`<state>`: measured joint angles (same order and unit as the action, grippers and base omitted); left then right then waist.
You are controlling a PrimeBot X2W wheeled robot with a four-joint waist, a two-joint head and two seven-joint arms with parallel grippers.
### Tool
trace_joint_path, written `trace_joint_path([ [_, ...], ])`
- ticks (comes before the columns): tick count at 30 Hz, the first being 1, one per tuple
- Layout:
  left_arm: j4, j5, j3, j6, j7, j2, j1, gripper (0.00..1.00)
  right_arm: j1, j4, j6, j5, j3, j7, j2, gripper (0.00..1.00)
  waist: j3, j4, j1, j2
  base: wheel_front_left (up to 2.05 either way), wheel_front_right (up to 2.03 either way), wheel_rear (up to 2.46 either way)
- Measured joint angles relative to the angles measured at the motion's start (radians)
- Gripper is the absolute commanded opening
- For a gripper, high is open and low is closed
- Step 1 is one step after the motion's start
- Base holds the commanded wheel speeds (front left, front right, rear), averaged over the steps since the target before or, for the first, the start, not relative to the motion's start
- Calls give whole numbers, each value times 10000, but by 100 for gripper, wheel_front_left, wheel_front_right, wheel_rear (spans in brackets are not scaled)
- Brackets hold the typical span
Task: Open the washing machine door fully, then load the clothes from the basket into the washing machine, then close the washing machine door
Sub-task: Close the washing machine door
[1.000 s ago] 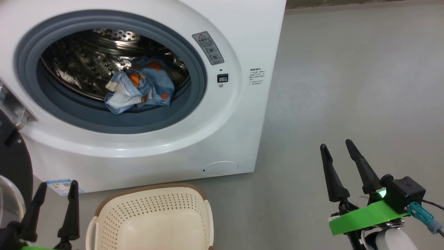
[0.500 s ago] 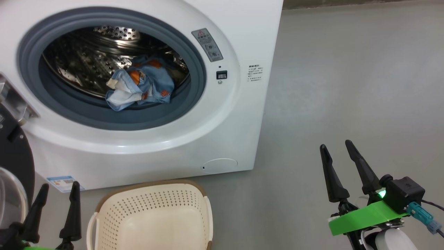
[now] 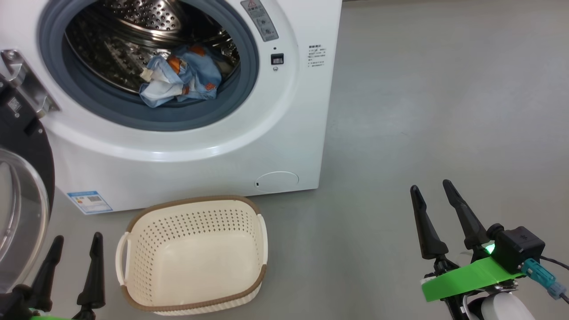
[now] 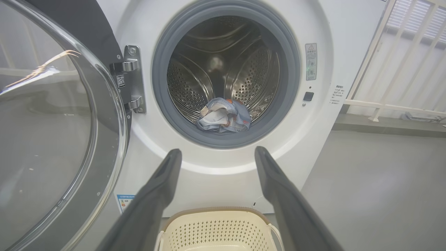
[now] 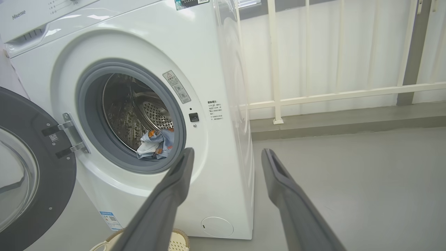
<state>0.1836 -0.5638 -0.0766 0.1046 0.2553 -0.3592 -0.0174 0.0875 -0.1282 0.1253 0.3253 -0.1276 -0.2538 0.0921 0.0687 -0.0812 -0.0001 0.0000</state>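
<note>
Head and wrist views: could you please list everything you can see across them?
washing machine: one, white, behind the basket.
washing machine door: one, black rim, clear glass, swung open left of the drum.
clothes: one bundle, light blue, orange and white, inside the drum.
basket: one, cream, brown rim, on the floor before the machine.
railing: one, white, beyond the machine.
left gripper: one, black fingers, open, lower left.
right gripper: one, black fingers, open, lower right.

Black tapered jaws, green bracket (image 3: 466, 276), teal plug (image 3: 538, 272)
</note>
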Motion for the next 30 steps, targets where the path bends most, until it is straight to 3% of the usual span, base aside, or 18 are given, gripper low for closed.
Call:
trace_joint_path([
  [30, -4, -88, -146, -150, -2, -6, 3, 100, -180, -6, 0, 13, 6, 0, 13, 100, -97, 82, 1, 0, -11, 11, 0],
])
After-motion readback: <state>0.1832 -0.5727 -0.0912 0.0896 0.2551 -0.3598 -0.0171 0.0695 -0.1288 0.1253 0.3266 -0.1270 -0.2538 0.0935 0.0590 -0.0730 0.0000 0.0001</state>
